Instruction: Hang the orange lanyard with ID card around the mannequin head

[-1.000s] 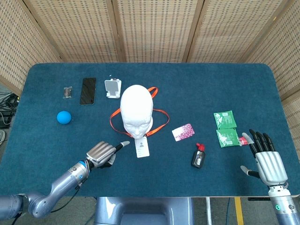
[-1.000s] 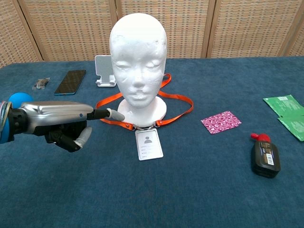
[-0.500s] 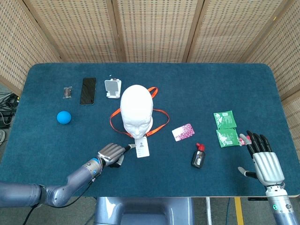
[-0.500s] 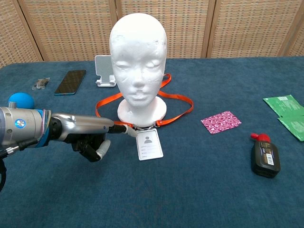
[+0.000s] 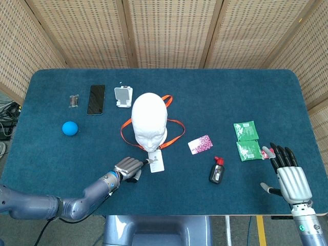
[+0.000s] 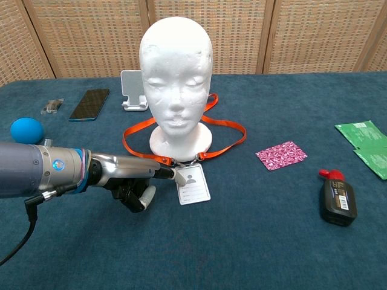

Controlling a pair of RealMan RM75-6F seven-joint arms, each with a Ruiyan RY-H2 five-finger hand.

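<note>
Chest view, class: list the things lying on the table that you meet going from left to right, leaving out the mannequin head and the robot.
Blue ball → black phone → ID card → pink patterned card → black bottle with red cap.

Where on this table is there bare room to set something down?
The far right stretch, behind the green packets, is bare. So is the near strip between the left hand and the black bottle. The near left corner below the blue ball is bare too, though the left arm crosses it. It is crowded around the mannequin head, with the lanyard, card, phone and stand.
</note>
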